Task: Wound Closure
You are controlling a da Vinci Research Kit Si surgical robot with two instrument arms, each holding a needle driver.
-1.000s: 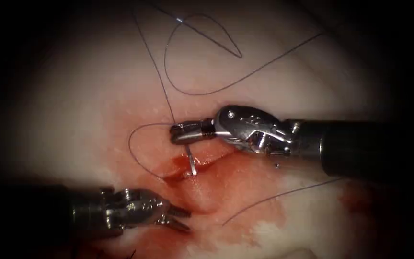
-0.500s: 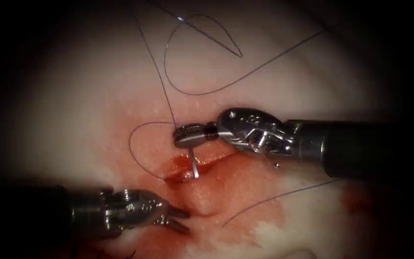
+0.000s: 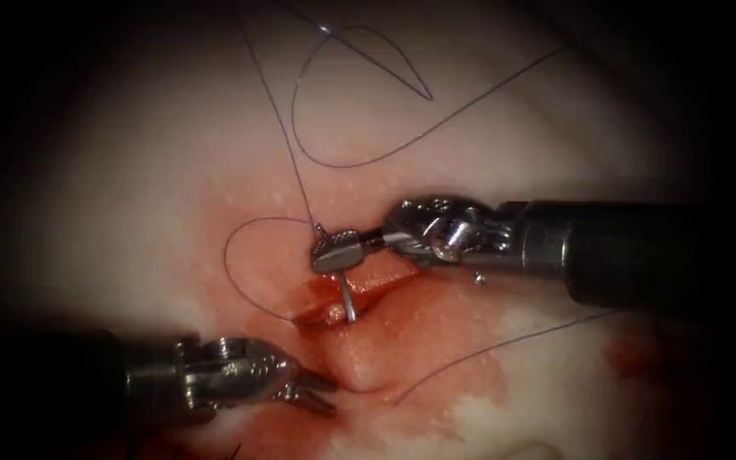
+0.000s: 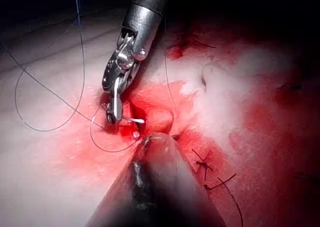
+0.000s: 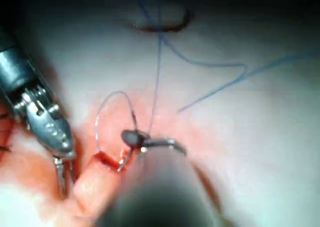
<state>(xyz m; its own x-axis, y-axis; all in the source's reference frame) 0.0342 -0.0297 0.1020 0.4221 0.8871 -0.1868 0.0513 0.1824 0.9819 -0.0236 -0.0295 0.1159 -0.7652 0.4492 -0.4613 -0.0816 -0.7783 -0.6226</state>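
Needle [image 3: 347, 298] is held by the right gripper [image 3: 338, 250], whose jaws are closed on it near the thread end of its curve; the shaft below the jaws runs down and its lower part is lodged in the tissue [image 3: 129, 196] at the cut [image 3: 334, 311]. This hold is judged to keep the point steered into the near lip of the cut while the body of the curve stays under control. In the left wrist view the same needle [image 4: 131, 120] is seen projecting sideways from the jaw tips into the red opening.

Thread [image 3: 249, 273] is seen leaving the gripped end, looping out to the left of the cut and running away toward the far side, where a larger loop lies slack on the tissue. A second strand lies to the right of the cut.

Left gripper [image 3: 313, 390] is parked near and to the left of the cut, jaws slightly parted and holding nothing, apart from the needle; it is judged to be placed ready at the near lip. Red fluid [image 3: 419, 332] is pooled around the cut.
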